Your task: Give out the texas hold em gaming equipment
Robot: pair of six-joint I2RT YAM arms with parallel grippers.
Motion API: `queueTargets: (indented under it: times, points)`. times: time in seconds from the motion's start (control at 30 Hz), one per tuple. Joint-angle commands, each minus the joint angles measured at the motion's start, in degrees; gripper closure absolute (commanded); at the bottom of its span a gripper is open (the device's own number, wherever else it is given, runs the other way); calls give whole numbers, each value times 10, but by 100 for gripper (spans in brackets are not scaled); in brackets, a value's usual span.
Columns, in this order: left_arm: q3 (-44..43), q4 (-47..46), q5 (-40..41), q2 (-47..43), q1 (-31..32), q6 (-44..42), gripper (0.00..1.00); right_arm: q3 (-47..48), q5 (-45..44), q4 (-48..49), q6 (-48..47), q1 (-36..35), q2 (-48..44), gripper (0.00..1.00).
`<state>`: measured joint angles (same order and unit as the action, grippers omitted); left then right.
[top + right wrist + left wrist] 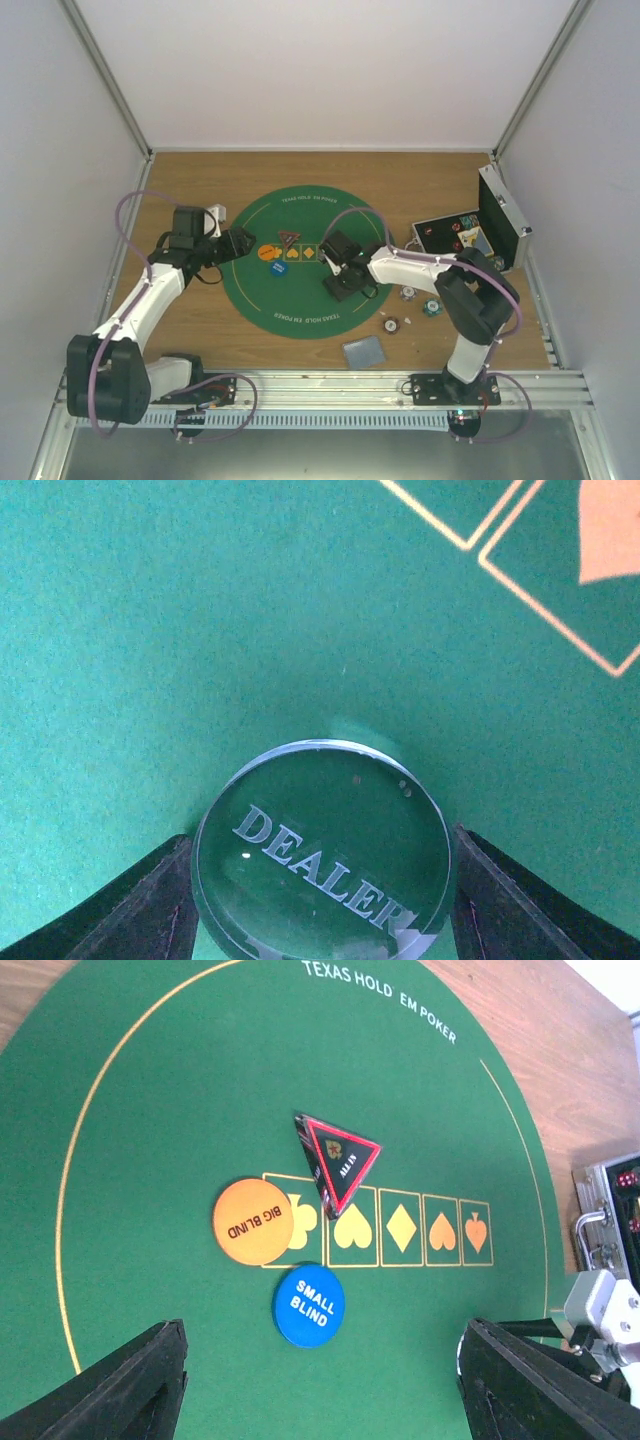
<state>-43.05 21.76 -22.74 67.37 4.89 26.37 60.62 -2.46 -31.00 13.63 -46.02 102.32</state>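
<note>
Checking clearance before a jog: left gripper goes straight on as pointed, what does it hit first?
Likely the blue SMALL BLIND disc, almost centred ahead of the open left gripper; the orange BIG BLIND disc lies beyond, leftward. Height over the green mat is unclear, so it might pass above.

1 orange disc (pixel 252 1222), 1 blue disc (pixel 309 1305), 1 dark triangular marker (pixel 338 1160), 1 clear DEALER button (pixel 322 850). 3 chip clusters (pixel 408 293) on wood, chips per cluster too small to count. 1 card stack (pixel 364 351). 1 green mat (pixel 150 1110), 5 suit boxes (pixel 401 1228) printed on it. 1 metal case (pixel 503 215).
</note>
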Motion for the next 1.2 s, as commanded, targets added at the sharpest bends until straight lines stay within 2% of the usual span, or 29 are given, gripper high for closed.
queueTargets:
  times: [0.0, 0.5, 0.6, 0.9, 1.0, 1.17]
  points:
    - [-18, -16, -7, 18, 12, -36, 24, -41, 15, -33, 22, -15, -13, 38]
    - [-28, -45, -13, 83, 48, -30, 24, -65, 22, -36, 54, -33, -40, 37]
    - [-28, -47, -12, 89, 51, -26, 24, -52, 22, -35, 52, -33, -43, 32]
    - [-33, -44, 3, 83, 55, -11, 19, 56, -21, -42, 14, -33, -62, 6]
    - [-38, -35, 14, 79, 60, -11, 19, 85, -42, -40, 5, -31, -69, 1]
    - [-46, -10, 43, 86, 77, -9, 22, 102, -40, 0, 4, 3, -107, 0]
